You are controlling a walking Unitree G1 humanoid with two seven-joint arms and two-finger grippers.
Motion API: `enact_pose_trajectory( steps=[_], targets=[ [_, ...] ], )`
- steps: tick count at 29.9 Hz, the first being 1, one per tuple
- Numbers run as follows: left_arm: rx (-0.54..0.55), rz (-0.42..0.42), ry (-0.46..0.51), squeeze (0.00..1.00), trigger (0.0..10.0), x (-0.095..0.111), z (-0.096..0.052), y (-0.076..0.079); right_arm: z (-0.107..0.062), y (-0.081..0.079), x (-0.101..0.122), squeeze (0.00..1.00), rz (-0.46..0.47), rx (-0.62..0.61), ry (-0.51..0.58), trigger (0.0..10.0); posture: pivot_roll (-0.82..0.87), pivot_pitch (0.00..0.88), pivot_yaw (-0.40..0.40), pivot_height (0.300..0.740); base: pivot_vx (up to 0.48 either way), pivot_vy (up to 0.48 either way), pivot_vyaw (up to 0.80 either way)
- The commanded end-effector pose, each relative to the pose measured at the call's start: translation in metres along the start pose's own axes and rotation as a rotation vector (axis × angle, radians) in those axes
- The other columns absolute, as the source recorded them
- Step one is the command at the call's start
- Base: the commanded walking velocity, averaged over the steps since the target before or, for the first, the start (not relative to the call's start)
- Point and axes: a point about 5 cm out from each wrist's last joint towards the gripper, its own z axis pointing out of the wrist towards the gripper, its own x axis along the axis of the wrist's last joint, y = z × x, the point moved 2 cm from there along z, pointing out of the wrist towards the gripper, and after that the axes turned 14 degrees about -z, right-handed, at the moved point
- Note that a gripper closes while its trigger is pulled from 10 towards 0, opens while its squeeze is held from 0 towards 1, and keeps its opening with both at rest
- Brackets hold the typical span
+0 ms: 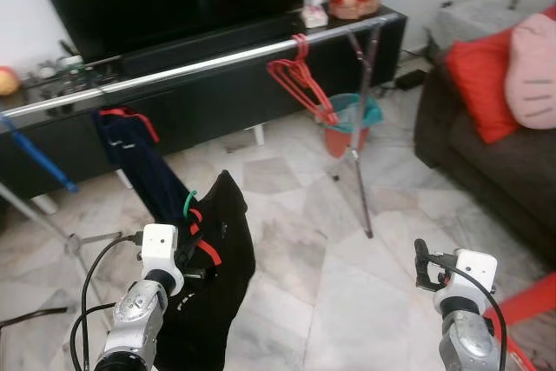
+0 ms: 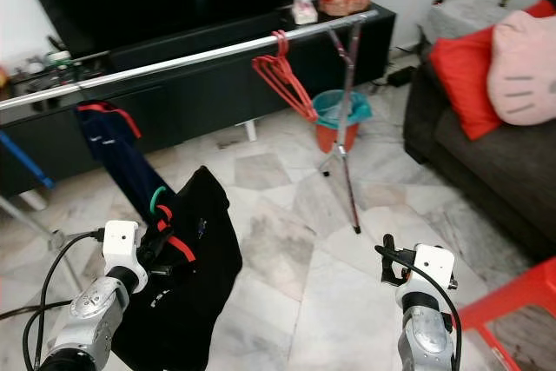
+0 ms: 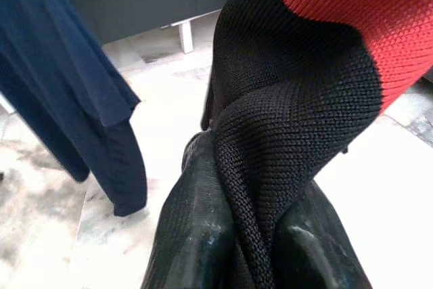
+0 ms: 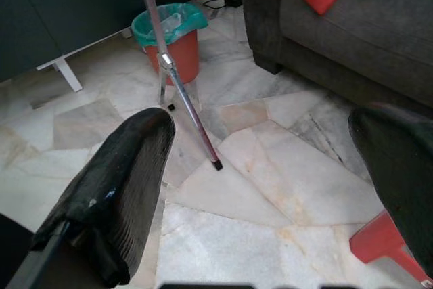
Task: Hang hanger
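A black knit garment [image 1: 217, 275] with a red stripe hangs from a green hanger [image 1: 189, 203], low at the left. My left gripper [image 1: 193, 254] is shut on it; the left wrist view has both fingers [image 3: 196, 235] pinching a fold of the black knit [image 3: 284, 120]. The silver clothes rail [image 1: 217, 60] runs across above, carrying a navy garment [image 1: 139, 158] at its left and a bunch of red hangers [image 1: 300, 80] toward its right. My right gripper [image 1: 423, 262] is held low at the right, open and empty, fingers [image 4: 115, 214] wide apart over the floor.
The rail's stand legs [image 1: 360, 154] splay onto the marble floor beside a red bin [image 1: 352, 123] with a teal liner. A black TV cabinet [image 1: 261, 84] stands behind the rail. A dark sofa [image 1: 504, 154] with cushions is at right, a red stool [image 1: 530, 310] near my right arm.
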Motion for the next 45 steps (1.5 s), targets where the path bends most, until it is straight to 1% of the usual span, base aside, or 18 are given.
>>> enact_pose_trajectory(
  steps=[1,9,15,19,24,29,32,38,42,45],
  targets=[
    [0.012,0.012,0.031,0.0,10.0,0.01,0.0001,-0.0068,-0.001,-0.0062,0.0002,0.0,0.013,0.009,0.0,10.0,-0.1,0.0,0.145,0.74,0.0,0.0,-0.79],
    [0.007,0.008,0.026,0.0,10.0,0.0097,0.0017,-0.0045,-0.0006,-0.0059,0.0004,0.0,0.016,0.007,0.002,10.0,-0.09,0.0,0.151,0.74,0.0,0.0,-0.79],
    [0.016,-0.002,0.026,0.0,10.0,0.0116,0.0025,-0.0066,-0.0001,-0.0073,0.0022,0.0,0.018,0.009,0.011,10.0,-0.09,0.0,0.145,0.74,0.0,0.0,-0.79],
    [0.016,-0.01,0.024,0.0,10.0,0.0106,0.0024,-0.0057,0.0009,-0.0052,0.0059,0.0,0.023,-0.008,0.03,10.0,-0.09,0.0,0.145,0.74,0.0,0.0,0.0],
    [0.007,-0.005,0.016,0.0,10.0,0.0092,0.0011,-0.0064,0.0008,-0.0072,0.0071,0.0,0.031,-0.014,0.034,10.0,-0.07,0.0,0.144,0.74,0.0,0.0,0.0],
    [0.014,-0.006,0.034,0.0,10.0,0.0147,0.0017,-0.0084,0.0017,-0.0106,0.0051,0.0,0.038,-0.002,0.016,10.0,-0.05,0.0,0.133,0.74,0.0,0.0,0.0],
    [0.012,-0.01,0.035,0.0,10.0,0.0142,0.0014,-0.0079,0.0041,-0.0104,0.0076,0.0,0.049,-0.004,0.019,10.0,-0.05,0.0,0.133,0.74,0.0,0.0,-0.7],
    [-0.005,0.006,0.025,0.0,10.0,0.0115,0.0003,-0.0053,0.004,-0.0097,0.0073,0.0,0.037,-0.007,0.02,10.0,-0.05,0.0,0.126,0.74,0.0,0.0,-0.67],
    [-0.024,0.004,0.033,0.0,10.0,0.0122,0.0013,-0.0007,0.0037,-0.0091,0.0065,0.0,0.031,-0.008,0.018,10.0,-0.05,0.0,0.121,0.74,0.0,0.0,0.0],
    [-0.02,-0.006,0.033,0.0,10.0,0.012,0.0019,-0.0006,0.0042,-0.0088,0.0065,0.0,0.031,-0.008,0.018,10.0,-0.05,0.0,0.116,0.74,0.0,0.0,0.0]
  ],
)
